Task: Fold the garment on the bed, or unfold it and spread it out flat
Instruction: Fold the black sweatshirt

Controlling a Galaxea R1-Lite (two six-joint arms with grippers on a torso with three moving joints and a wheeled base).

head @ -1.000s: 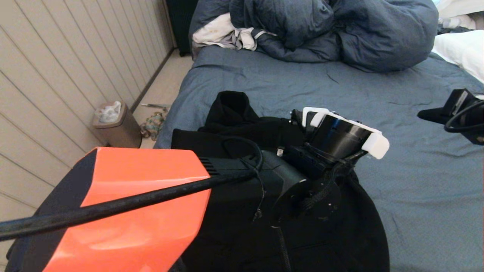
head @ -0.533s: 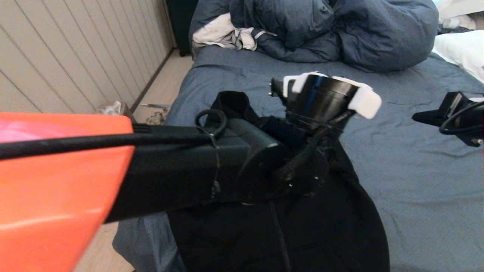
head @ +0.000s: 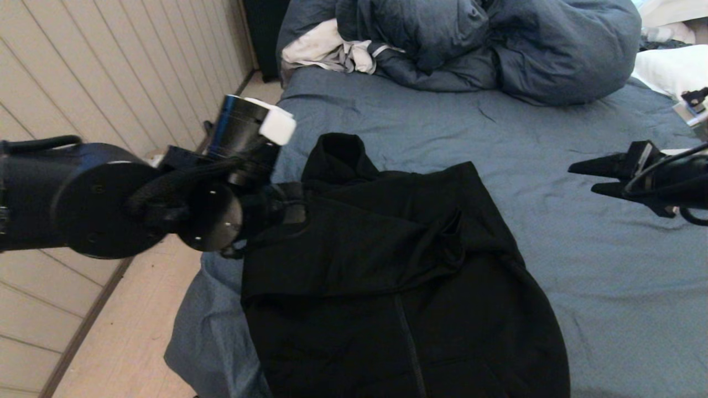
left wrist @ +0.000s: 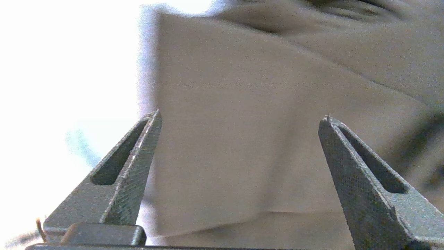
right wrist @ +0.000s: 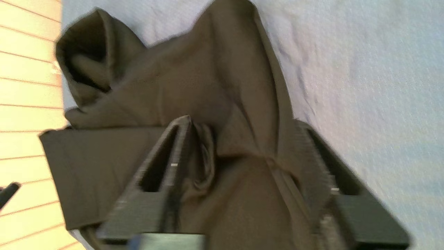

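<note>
Black garment (head: 398, 276) on bed (head: 608, 287) | left claw (left wrist: 239, 118) wide, wrist-only | right claw (right wrist: 242, 125) parted, empty

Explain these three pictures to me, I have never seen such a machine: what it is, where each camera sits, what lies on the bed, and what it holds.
It is a robot with two arms. The wide picture comes from its head, the two others from cameras on its wrists.

A black hooded garment lies on the bed, sleeves folded across its front. A duvet is bunched at the far end.

The left gripper, beside the garment at the bed's edge, is open and holds nothing. The right gripper, out over the sheet to the garment's right, is open and empty too.
</note>
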